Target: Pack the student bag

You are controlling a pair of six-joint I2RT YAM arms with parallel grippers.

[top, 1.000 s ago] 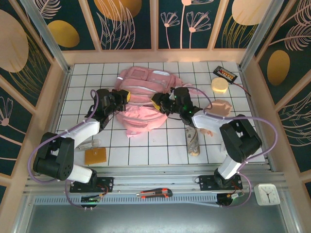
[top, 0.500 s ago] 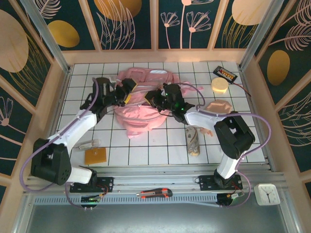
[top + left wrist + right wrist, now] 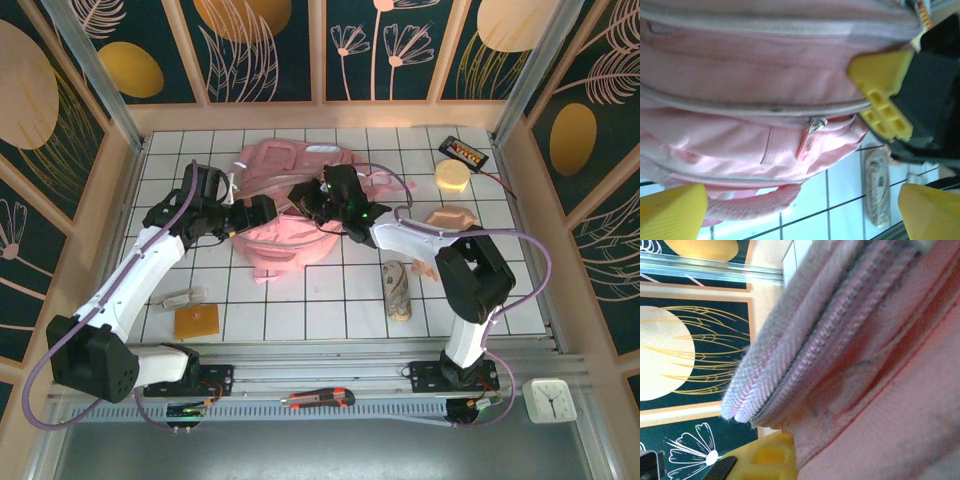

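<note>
Pink student bag between two grippers on a white tiled table

White tiles with a dark grid cover the table (image 3: 250, 290); dark walls (image 3: 270, 50) with gold and pink plant drawings stand around it. One student bag (image 3: 280, 158) lies at the far middle. The left gripper (image 3: 262, 212) is beside it, its yellow fingers wide apart and holding nothing. The right gripper (image 3: 303, 196) is closed on the zipper edge of the bag. On the table are also one black flat box (image 3: 463, 151), one round yellow disc (image 3: 452, 177), one peach cloth piece (image 3: 450, 217), one patterned roll (image 3: 398, 290) and one amber block (image 3: 197, 321). One utility knife (image 3: 317, 400) and one white clock (image 3: 548, 398) lie at the near rail
</note>
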